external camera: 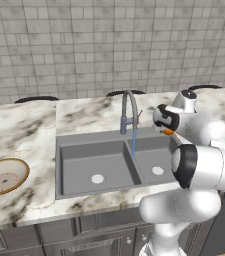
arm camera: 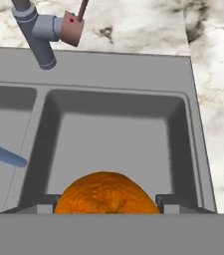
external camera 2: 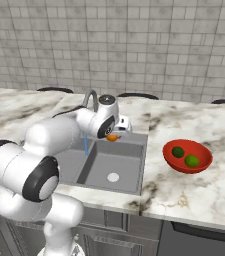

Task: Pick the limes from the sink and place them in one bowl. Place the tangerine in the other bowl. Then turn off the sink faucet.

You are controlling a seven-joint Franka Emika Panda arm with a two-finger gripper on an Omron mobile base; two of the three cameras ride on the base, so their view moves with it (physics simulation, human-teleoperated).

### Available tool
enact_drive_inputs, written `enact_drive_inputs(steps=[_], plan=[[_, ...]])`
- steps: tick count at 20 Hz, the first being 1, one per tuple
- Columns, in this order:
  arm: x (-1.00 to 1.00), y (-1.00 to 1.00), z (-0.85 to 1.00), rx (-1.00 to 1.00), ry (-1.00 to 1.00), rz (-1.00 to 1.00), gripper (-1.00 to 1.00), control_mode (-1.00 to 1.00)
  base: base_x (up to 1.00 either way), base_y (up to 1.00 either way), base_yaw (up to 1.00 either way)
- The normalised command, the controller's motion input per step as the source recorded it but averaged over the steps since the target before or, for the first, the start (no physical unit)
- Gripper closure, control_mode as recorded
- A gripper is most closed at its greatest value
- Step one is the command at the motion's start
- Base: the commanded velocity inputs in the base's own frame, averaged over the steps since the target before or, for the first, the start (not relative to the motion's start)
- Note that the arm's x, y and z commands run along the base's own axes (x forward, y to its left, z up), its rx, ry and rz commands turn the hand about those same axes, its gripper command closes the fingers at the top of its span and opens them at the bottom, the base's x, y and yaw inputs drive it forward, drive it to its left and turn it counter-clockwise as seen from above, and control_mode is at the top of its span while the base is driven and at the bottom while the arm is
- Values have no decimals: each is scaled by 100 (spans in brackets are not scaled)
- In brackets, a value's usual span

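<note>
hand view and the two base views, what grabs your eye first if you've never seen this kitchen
The orange tangerine stands out, clamped in the gripper above the right basin of the grey sink. Next, the glossy red bowl on the marble counter right of the sink, with two limes inside. A blue stream of water runs from the faucet.

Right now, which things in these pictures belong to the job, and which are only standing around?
Belong to the job:
- small round orange tangerine, held in the shut gripper above the sink
- two green limes, already in the glossy red bowl
- tan-rimmed cream bowl
- grey metal double sink
- grey gooseneck faucet, water running

Only standing around:
- marble counter
- grey tiled wall
</note>
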Motion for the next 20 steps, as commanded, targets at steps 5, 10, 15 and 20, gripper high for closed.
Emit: enact_drive_inputs(steps=[5, 10, 15, 20], plan=[[-50, 36, 24, -3, 8, 10, 100, -100, 0, 0, 0], [-40, 45, 24, -1, 7, 10, 100, -100, 0, 0, 0], [-20, 60, 7, 0, 0, 14, 100, -100, 0, 0, 0], [-23, 66, 1, 0, 0, 15, 100, -100, 0, 0, 0]])
